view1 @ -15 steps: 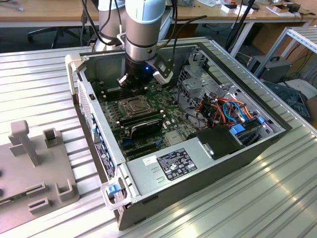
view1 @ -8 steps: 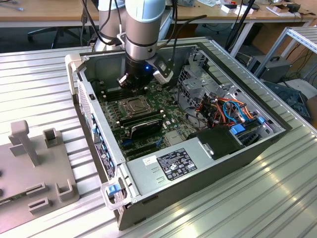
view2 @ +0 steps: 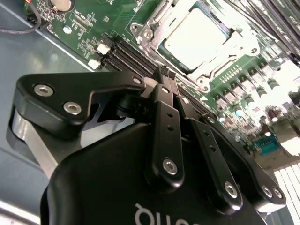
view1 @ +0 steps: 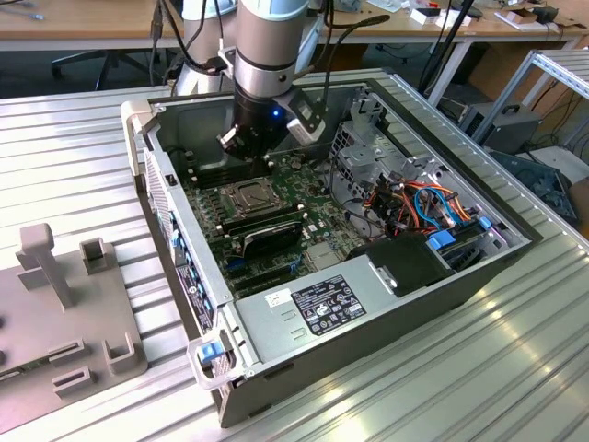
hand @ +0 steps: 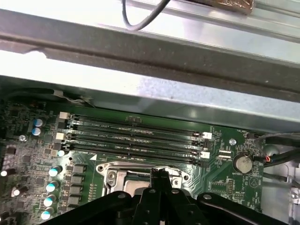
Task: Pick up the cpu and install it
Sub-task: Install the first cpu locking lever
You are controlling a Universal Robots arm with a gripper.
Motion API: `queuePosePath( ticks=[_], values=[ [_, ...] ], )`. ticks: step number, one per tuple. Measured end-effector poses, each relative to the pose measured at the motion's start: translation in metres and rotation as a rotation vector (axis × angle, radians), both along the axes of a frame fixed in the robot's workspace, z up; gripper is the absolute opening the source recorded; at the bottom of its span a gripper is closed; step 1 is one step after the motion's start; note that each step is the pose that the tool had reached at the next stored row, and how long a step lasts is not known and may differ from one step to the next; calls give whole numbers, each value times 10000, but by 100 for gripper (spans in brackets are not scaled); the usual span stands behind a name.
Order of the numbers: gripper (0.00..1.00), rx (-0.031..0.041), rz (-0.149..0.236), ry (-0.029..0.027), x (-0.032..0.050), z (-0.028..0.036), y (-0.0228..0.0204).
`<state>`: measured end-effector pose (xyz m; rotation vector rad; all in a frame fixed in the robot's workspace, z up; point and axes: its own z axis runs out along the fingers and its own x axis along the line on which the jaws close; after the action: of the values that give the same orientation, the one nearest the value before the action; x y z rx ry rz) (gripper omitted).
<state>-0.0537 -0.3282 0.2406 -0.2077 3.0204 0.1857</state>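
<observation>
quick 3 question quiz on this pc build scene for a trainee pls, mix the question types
1. True or false: the pincer holds the cpu.
2. Where does the cpu lie?
A. on the table outside the case
B. in the socket on the board
C. on top of the power supply
3. Fill in: the pincer's jaws are ___.

Key
1. False: it holds nothing.
2. B
3. shut
</observation>
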Motion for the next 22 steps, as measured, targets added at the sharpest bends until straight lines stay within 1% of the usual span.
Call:
queuePosePath(
  ticks=[2, 3, 4, 5, 6, 7, 9, 10, 13, 16, 18, 19, 20, 22],
  values=[
    [11, -32, -1, 172, 0, 21, 0],
    [11, -160, -2, 350, 0, 31, 0],
    [11, -320, -5, 396, 0, 33, 0],
    [11, -471, -7, 415, 0, 35, 0],
    [11, -585, -9, 428, 0, 36, 0],
    [11, -758, -14, 439, 0, 38, 0],
    [11, -906, -54, 441, 1, 39, -1],
    [11, -953, -103, 443, 0, 42, -1],
    [11, -954, -119, 444, -3, 42, -1],
    [11, -954, -134, 449, -25, 42, -1],
    [11, -956, -142, 556, -38, 43, -2],
    [11, -957, -148, 592, -38, 44, -2],
    [11, -957, -156, 621, -39, 46, -2],
    [11, -964, -170, 629, -39, 71, -2]
  ],
)
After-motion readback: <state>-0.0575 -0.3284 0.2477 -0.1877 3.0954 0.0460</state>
